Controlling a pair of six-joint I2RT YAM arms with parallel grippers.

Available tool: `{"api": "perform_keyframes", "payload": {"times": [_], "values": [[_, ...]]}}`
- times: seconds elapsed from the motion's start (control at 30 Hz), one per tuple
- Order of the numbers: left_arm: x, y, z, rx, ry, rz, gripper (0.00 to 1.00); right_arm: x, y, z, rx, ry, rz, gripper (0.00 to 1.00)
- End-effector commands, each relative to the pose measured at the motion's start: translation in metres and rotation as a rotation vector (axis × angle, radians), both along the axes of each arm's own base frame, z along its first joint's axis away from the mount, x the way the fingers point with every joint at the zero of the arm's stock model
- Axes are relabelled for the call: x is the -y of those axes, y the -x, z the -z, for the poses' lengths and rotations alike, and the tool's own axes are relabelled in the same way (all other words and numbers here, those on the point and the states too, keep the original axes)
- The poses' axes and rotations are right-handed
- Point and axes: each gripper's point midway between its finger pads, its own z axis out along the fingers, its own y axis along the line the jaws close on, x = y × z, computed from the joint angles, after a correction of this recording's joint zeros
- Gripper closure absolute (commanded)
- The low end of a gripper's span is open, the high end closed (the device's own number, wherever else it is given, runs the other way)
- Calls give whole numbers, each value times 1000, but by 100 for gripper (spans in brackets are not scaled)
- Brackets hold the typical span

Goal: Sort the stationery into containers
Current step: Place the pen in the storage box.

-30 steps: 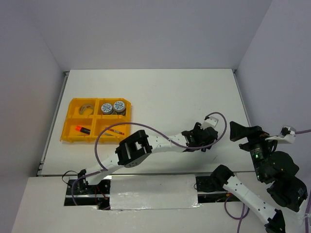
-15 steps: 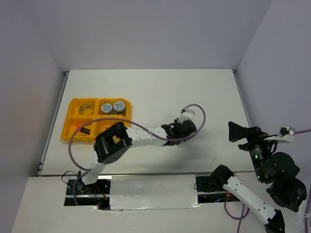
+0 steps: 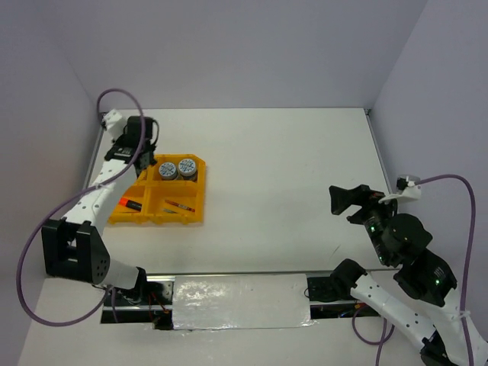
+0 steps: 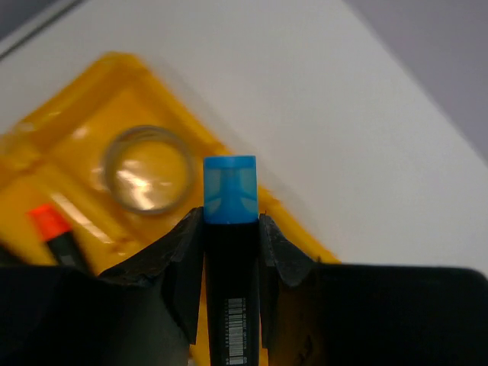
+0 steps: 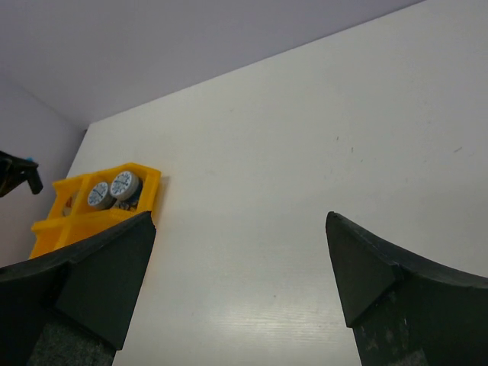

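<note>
Marker (image 4: 230, 191) clamped in left tool (image 4: 230, 221) over tray (image 4: 46, 145) at left edge of bench (image 3: 290, 152); we should lower toward the pens (image 3: 181, 205) before release. Right tool (image 5: 236, 263) gaping, empty.

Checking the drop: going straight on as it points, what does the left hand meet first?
Probably the bare white table top, its blue-capped marker touching first, beyond the yellow tray; depth unclear.
</note>
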Motion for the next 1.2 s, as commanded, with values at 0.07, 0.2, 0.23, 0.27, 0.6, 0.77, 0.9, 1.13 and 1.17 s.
{"api": "perform_keyframes", "payload": {"times": [0.07,0.2,0.23,0.27,0.6,0.77,0.9,1.13,1.17], "values": [[-68,71,66,-164,87,-235,100,-29,-16,-5,5,33,-87,0],[-90,86,77,-145,115,-290,98,-46,-23,4,-26,68,-143,0],[-97,90,81,-152,121,-308,98,-48,-24,7,-33,74,-150,0],[-98,91,83,-156,126,-312,98,-49,-26,7,-35,77,-153,0],[-110,99,99,-172,154,-327,84,-59,-29,8,-40,77,-185,0],[-111,100,101,-170,164,-328,52,-62,-29,8,-37,81,-198,0],[-115,106,97,-152,179,-347,14,-64,-30,8,-40,88,-205,0],[-111,112,54,-93,155,-278,5,-67,-29,4,-28,101,-234,0],[-107,106,42,-55,153,-229,1,-66,-29,3,-27,111,-232,0]]}}
